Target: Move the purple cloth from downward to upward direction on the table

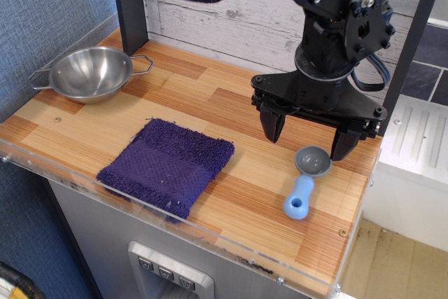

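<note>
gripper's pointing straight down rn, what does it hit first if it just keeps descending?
Likely bare table, with the open gripper straddling the grey bowl of the blue-handled scoop. Depth is unclear from this one view; the right finger might clip the scoop. The purple cloth lies well clear.

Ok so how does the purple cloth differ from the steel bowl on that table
The purple cloth is soft, fuzzy and lies flat, while the steel bowl is hard, shiny and hollow with two wire handles. The cloth is dark purple and roughly square; the bowl is silver and round. The cloth sits near the front edge, the bowl at the back left. Both rest on the wooden table, untouched by the gripper.
</note>
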`<state>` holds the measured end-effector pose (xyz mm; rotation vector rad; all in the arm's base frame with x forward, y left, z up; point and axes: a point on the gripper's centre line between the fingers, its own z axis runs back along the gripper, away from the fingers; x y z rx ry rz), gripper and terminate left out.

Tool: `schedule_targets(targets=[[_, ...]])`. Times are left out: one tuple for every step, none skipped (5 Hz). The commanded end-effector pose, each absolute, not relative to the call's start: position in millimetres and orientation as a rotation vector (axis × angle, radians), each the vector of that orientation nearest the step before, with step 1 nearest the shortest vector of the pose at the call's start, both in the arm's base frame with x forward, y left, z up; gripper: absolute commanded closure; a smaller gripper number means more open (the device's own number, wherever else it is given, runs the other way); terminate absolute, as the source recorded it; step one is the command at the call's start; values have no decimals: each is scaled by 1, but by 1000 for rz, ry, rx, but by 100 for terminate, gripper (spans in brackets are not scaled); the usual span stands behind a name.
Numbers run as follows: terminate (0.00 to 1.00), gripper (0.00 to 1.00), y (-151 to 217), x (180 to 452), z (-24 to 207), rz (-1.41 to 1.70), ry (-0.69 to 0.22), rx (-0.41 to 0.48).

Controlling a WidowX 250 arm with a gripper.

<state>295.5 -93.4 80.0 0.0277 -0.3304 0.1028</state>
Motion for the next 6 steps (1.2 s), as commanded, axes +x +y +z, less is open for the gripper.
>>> schedule_targets(targets=[[0,0,-93,295,80,103,-330,28],[0,0,-69,287,83,139,-325,74],[0,0,-57,280,88,141,-320,97],[0,0,-37,273,92,185,-310,92],[0,0,-17,270,91,222,-294,107],[0,0,1,270,84,248,-264,92]])
